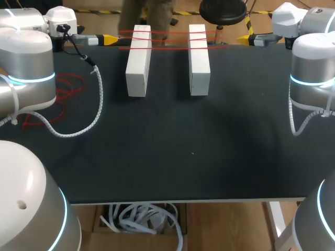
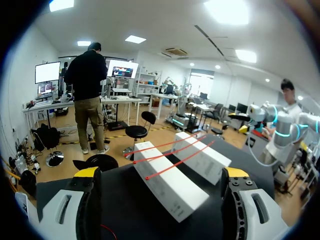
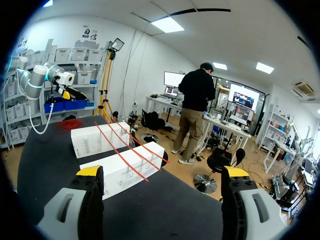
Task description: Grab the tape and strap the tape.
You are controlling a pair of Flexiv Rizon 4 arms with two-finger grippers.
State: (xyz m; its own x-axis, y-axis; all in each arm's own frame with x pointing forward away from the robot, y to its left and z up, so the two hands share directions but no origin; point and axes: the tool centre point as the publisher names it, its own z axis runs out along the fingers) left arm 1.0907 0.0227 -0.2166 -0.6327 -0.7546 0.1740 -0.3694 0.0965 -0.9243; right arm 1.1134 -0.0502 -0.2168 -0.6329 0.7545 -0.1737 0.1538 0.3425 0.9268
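Two long white boxes [image 1: 138,60] [image 1: 199,58] lie side by side at the table's far edge. Three red tape strands [image 1: 172,39] stretch across their far ends. My left gripper [image 1: 110,39] hangs at the far left, level with the strands, pointing at them. In the left wrist view my left gripper [image 2: 160,175] stands open, with the boxes [image 2: 170,185] and strands [image 2: 170,150] ahead. My right gripper [image 1: 243,38] mirrors it at the far right. My right gripper [image 3: 162,172] is open too, with the strands [image 3: 120,150] lying over the boxes [image 3: 125,170] ahead of it.
A loose tangle of red tape [image 1: 65,86] lies on the black table [image 1: 172,157] at the left, beside my left arm's white cable [image 1: 97,104]. The same tangle of red tape [image 3: 67,124] shows beyond the boxes in the right wrist view.
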